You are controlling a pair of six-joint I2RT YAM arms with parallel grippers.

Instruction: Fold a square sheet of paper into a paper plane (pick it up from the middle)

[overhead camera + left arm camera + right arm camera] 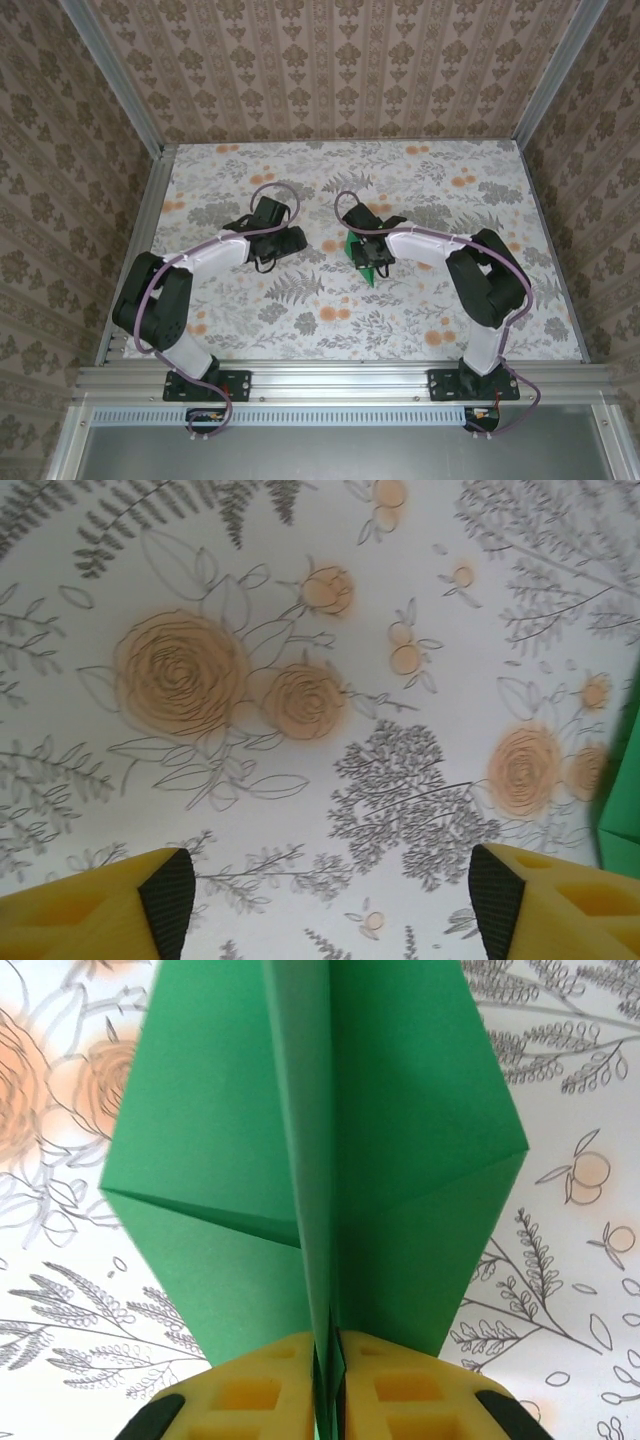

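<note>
Pinched between the closed fingers point(250, 1400) of the right gripper point(330, 1360), the paper plane point(400, 1140) is thin green paper, matt and smooth, with crisp pressed creases. Those fingers are yellow moulded plastic with a dull finish; the left gripper point(330, 905) is of the same plastic and has black matt pads point(165, 900) on its inner faces. Below and ahead of both grippers the table point(300, 540) has a smooth, low-sheen floral printed covering, and behind them the frame rail point(340, 380) is ribbed bare metal with a satin silver finish.
</note>
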